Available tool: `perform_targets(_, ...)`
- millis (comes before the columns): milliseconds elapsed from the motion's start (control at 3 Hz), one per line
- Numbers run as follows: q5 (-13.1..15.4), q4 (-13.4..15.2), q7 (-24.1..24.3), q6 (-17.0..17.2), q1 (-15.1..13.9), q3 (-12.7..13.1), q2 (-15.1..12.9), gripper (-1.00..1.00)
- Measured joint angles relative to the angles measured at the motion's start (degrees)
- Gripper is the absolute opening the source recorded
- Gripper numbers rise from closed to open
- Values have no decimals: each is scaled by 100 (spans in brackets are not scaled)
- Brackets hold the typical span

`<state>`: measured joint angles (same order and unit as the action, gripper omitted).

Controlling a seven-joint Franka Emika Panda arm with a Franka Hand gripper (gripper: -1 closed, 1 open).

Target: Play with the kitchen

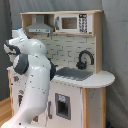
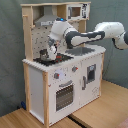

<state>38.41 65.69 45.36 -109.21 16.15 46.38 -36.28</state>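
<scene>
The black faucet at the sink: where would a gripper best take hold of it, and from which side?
Probably on the upright stem of the faucet, just below its curved arch, coming from the front over the sink. The stem is narrow enough to pinch, and the backsplash close behind it appears to block any approach from the rear.

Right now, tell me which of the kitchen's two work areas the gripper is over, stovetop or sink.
The stovetop: the gripper hangs just above it at the second exterior view's left end of the kitchen; the sink is beyond the arm.
</scene>
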Motion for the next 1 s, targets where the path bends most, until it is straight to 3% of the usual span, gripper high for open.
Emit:
perform_targets(333,0,9,5,355,-28,-3,65,-100)
perform_targets(667,0,12,5,355,-28,-3,60,100)
perform_targets(1000,1,13,-65,374,-12,60,431,100)
